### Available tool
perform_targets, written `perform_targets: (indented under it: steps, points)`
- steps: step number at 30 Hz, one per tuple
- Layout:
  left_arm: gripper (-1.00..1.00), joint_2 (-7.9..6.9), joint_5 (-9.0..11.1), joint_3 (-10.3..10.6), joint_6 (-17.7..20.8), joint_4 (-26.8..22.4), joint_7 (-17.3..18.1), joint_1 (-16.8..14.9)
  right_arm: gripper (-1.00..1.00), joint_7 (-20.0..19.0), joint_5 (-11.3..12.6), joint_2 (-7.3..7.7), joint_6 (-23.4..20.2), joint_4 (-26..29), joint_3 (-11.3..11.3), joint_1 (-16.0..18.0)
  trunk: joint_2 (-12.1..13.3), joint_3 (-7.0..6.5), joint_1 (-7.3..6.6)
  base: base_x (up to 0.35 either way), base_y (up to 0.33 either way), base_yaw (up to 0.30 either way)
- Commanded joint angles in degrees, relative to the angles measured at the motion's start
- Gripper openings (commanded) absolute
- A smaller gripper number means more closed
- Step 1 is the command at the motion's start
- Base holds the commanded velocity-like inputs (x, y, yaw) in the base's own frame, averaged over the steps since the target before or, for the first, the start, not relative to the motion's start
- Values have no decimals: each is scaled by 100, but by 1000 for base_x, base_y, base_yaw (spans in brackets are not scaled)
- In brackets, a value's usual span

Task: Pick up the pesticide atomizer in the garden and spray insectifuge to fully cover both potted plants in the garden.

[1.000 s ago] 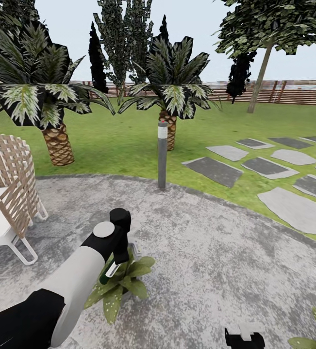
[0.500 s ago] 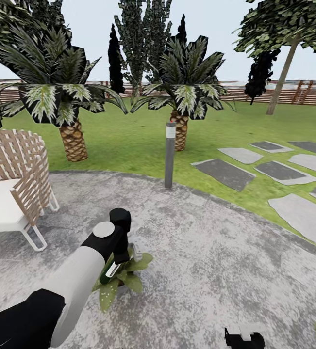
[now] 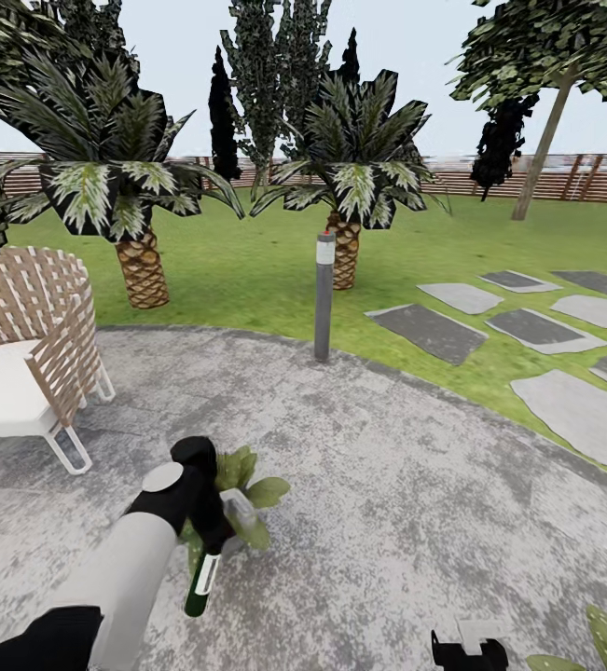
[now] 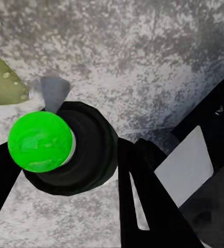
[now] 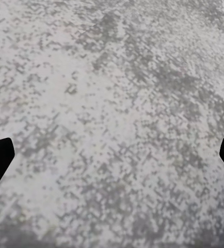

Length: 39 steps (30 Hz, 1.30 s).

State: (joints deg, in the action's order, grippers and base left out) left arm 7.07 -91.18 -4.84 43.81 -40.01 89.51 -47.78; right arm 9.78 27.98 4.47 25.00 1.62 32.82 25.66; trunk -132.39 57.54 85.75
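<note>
The left arm [image 3: 121, 578] is a pale grey tube with black sections at either end and a round grey cap on its black wrist. Both grippers have flat black fingers [image 4: 143, 201].

A round grey mottled paved area [image 3: 415, 485] meets a green lawn [image 3: 247, 270] crossed by flat grey stepping stones [image 3: 527, 328]. A woven tan lattice chair with a white seat [image 3: 25, 349] stands on the paving, and a slim grey lamp post [image 3: 324, 296] rises at its edge. Behind are two palms with woven brown trunks [image 3: 142, 266], a brown slatted wooden fence [image 3: 587, 184] and pale sky.
</note>
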Motion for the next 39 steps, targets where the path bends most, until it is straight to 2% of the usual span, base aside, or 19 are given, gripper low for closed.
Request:
perform_targets:
  steps: [1, 3, 5, 7, 12, 14, 15, 16, 17, 20, 23, 26, 39]
  points:
    - [-100, 18, -64, -155, 117, -12, 50, -3, 100, 24, 33, 1, 5, 5, 49, 1, -2, 5, -1, 0, 0, 0]
    - [-100, 24, -73, -282, 400, 10, -62, -3, 100, 15, 26, 7, 5, 0, 49, 1, -2, 5, -1, 0, 0, 0]
    - [-100, 18, -53, -327, 721, 60, -434, 1, 100, 5, 21, 9, 5, -4, 49, 1, -2, 5, -1, 0, 0, 0]
    - [-100, 19, -28, -343, 870, 156, -657, 28, 100, 0, 16, 10, 5, -9, 54, 1, -2, 5, -1, 0, 0, 0]
    - [-100, 25, -17, -352, 952, 499, -807, 200, 100, -2, 14, 10, -1, -12, 56, 1, -2, 5, -1, 0, 0, 0]
    - [-100, 10, -6, -362, 954, 527, -1079, 281, 100, -3, 14, 10, -3, -12, 57, 1, -2, 5, -1, 0, 0, 0]
    - [-100, 9, 46, -432, 954, 528, -1359, 347, 100, -3, 14, 10, -4, -12, 57, 1, -2, 5, -1, 0, 0, 0]
    - [-100, 34, 312, -691, 954, 539, -1945, 409, 100, -3, 14, 10, -4, -12, 57, 1, -2, 5, -1, 0, 0, 0]
    - [-100, 50, 568, -835, 954, 544, -2339, 431, 100, -3, 14, 10, -4, -12, 58, 1, -2, 5, -1, 0, 0, 0]
    - [-100, 113, 1088, -940, 959, 541, -2755, 442, 100, -1, 14, 10, -4, -12, 58, 1, -2, 5, -1, 0, 0, 0]
    - [-100, 183, 1228, -961, 1189, 487, -2824, 383, 100, 3, 14, 10, -4, -12, 58, 1, -2, 5, -1, 0, 0, 0]
    - [-100, 184, 1252, -990, 1368, 505, -2831, 402, 100, 6, 14, 10, -4, -12, 58, 1, -2, 5, -1, 0, 0, 0]
    - [-100, 131, 1200, -928, 1401, 556, -2780, 395, 100, 21, 58, -18, -4, 14, 49, 1, -2, 16, -1, 0, 0, 0]
